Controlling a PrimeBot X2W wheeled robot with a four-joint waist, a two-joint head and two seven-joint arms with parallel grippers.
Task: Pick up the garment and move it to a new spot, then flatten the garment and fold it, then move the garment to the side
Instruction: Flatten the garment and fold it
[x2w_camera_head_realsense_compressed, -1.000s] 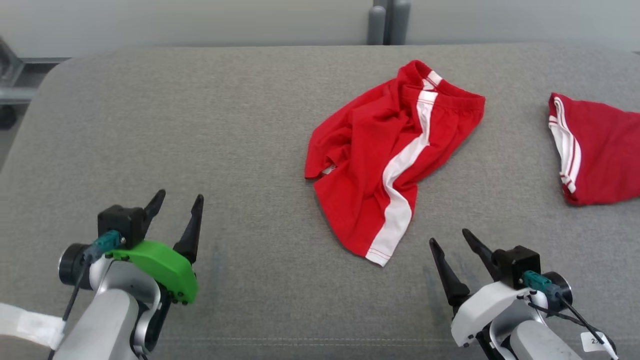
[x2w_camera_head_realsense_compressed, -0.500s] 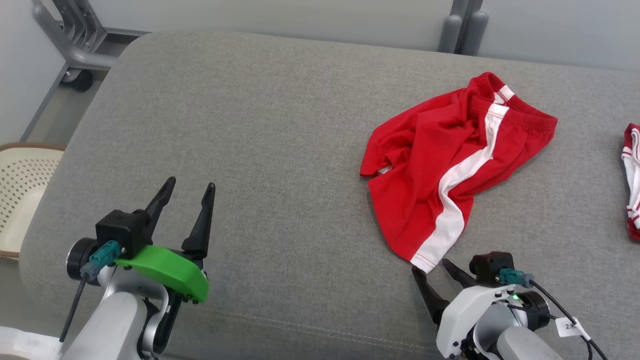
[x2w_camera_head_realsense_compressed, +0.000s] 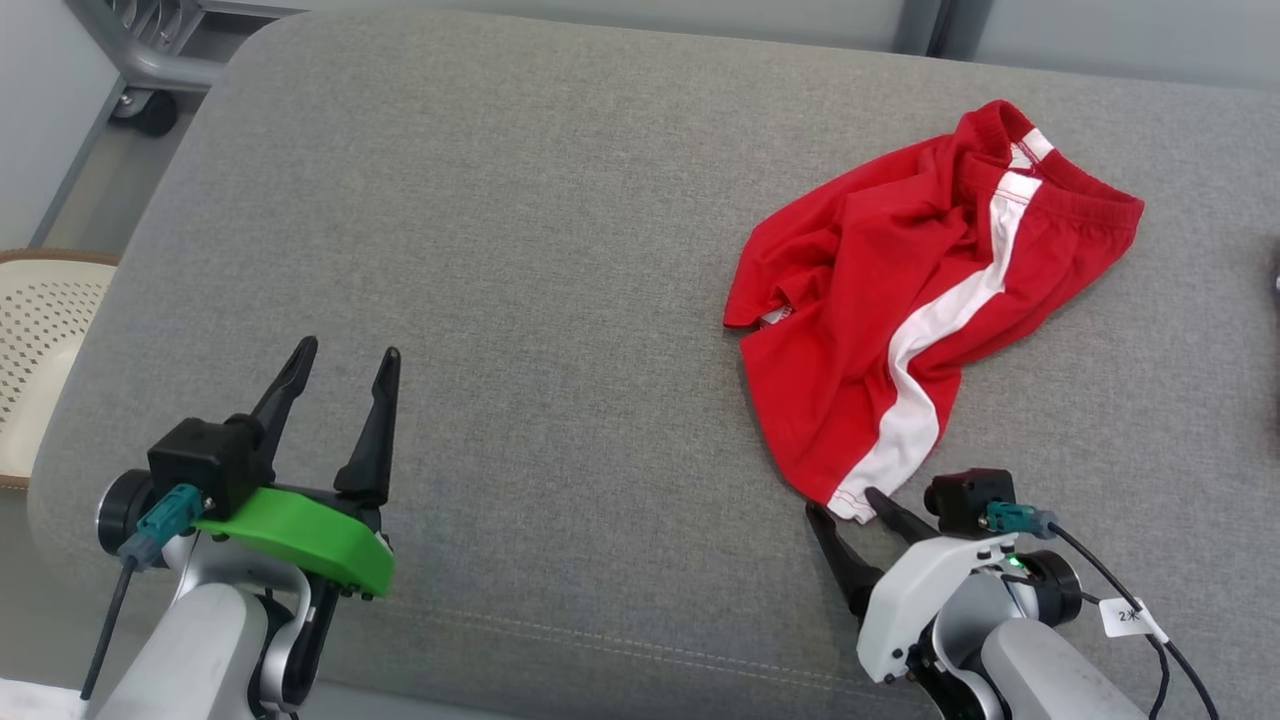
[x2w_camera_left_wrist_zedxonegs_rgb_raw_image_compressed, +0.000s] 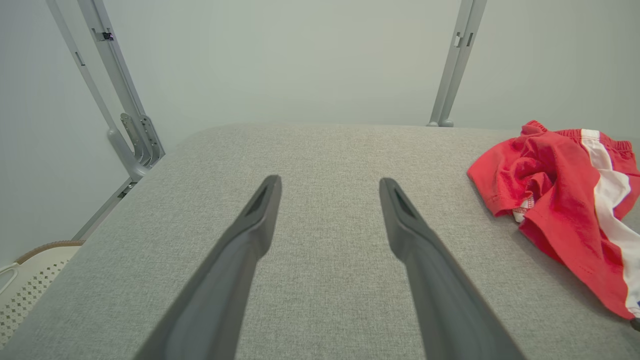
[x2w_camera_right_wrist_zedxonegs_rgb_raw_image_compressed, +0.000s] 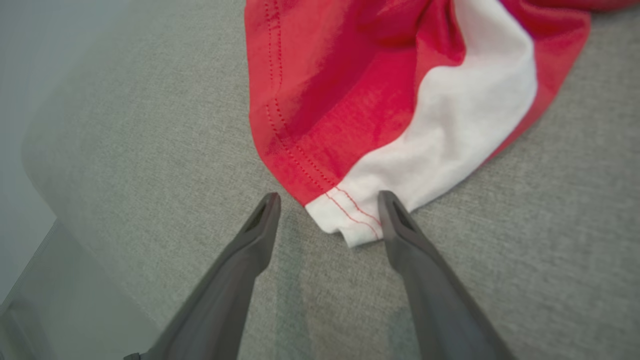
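Right gripper (x2w_camera_head_realsense_compressed: 842, 500), fingers spread, brackets the white hem corner of the garment (x2w_camera_head_realsense_compressed: 860, 300) near the front edge of the bench (x2w_camera_head_realsense_compressed: 500, 200). On my wrist cam one fingertip sits right at the hem, the other over grey upholstery just beside it; can't confirm contact. Garment lies crumpled, red w/ a white stripe, on the bench's right half. Left gripper (x2w_camera_head_realsense_compressed: 347, 350), also spread & holding nothing, hovers over the bench's left side, well apart from the garment. Pale perforated basket (x2w_camera_head_realsense_compressed: 40, 340) stands off the bench's left end.
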